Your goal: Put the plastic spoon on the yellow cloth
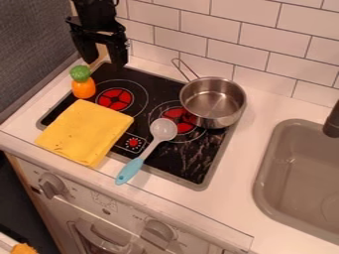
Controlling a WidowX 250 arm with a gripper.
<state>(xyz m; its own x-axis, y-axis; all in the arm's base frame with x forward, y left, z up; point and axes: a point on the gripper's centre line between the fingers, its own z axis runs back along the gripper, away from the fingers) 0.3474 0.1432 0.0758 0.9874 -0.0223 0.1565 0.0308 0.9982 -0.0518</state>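
My gripper (104, 58) hangs at the upper left, above the stove's back left corner, open with its fingers apart and nothing between them. The plastic spoon (151, 147) lies on the front part of the black stovetop, to the right of the cloth and apart from it. Its pale bowl points toward the pot, and its light blue handle crosses the stove's front edge onto the white counter. A folded yellow cloth (86, 132) lies flat over the stove's left front corner. The gripper is behind both of them.
A metal pot (212, 102) stands on the stove's back right, its handle toward the wall. An orange toy with a green top (83, 82) is upright behind the cloth. The grey sink (301, 178) is at the right, with a dark faucet (332, 121). White tiles (258, 40) line the back.
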